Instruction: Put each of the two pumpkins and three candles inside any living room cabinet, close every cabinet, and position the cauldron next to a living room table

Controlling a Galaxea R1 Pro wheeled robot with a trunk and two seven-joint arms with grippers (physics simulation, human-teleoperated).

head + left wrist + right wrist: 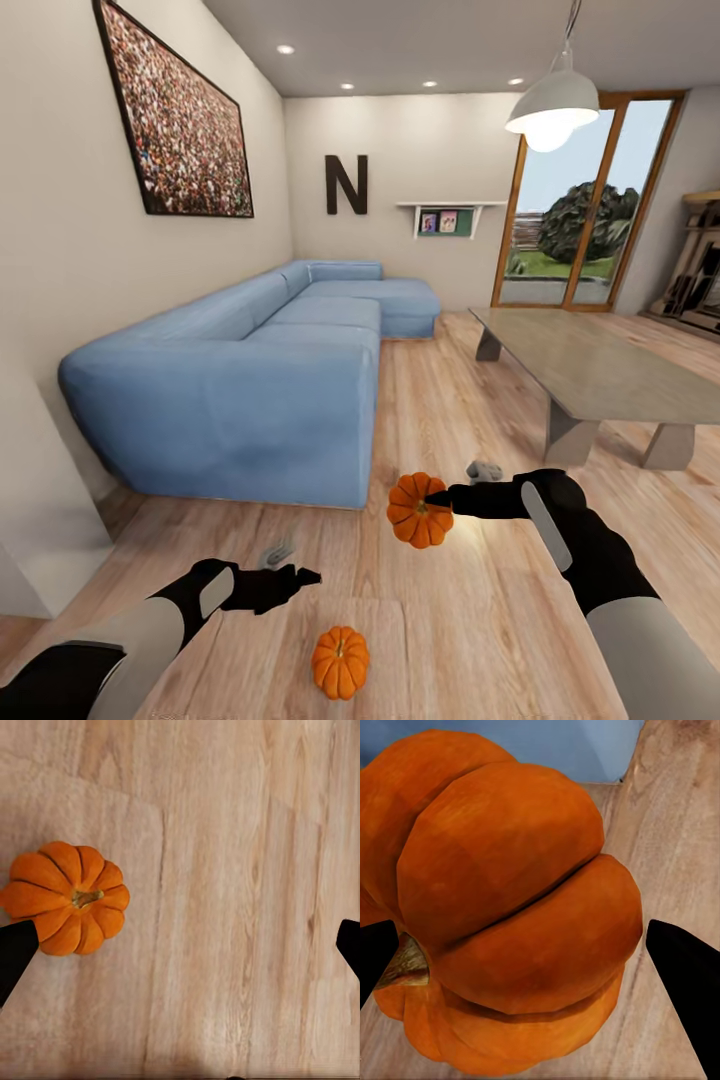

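- Covering the whole visible room is a light wood plank floor [470, 400], with a paler rectangular patch under the robot.
- Left side: a long blue sectional sofa [250, 370] runs along the white wall, beneath a large framed crowd picture [175, 120].
- Far wall: a dark letter "N" [345, 184] and a small white shelf [450, 208] carrying two small pictures.
- Right side: the grey stone-look coffee table, its tabletop [600, 365] bare, stands on angled slab legs; wood-framed glass doors [580, 230] lie behind it, and a white pendant lamp [552, 108] hangs above.
- Right gripper [437, 497]: fingers closed around one pumpkin [418, 512], held clear above the floor; the right wrist view shows the pumpkin [510, 907] sitting between the two dark fingers [686, 982].
- Left gripper [305, 577]: fingers spread wide, holding nothing, poised above the floor.
- Second pumpkin [340, 661] rests on the pale floor patch, near the left gripper; in the left wrist view it [67, 898] lies just beside one finger [15, 952].
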